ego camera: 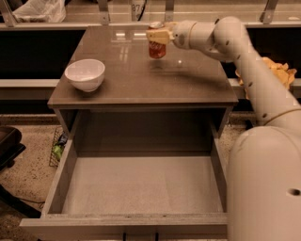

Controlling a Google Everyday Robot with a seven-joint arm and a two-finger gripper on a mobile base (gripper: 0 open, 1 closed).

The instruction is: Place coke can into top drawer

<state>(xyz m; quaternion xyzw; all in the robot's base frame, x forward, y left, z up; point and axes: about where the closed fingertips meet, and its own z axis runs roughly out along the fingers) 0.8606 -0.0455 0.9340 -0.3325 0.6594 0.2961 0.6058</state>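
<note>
The coke can (pixel 156 47) is red with a silver top and sits at the back of the cabinet top (pixel 141 82), right of centre. It hangs just above the surface, with its shadow below it. My gripper (pixel 157 35) reaches in from the right and is shut on the upper part of the can. The top drawer (pixel 59 181) is pulled fully open below the front edge of the cabinet, and its pale grey floor holds nothing. My arm arcs from the lower right up to the can.
A white bowl (pixel 85 74) stands on the left of the cabinet top. A plastic bag (pixel 37 9) lies on the shelf behind. A yellow object (pixel 278 71) sits to the right behind my arm. A black chair base (pixel 7 150) is at the left floor.
</note>
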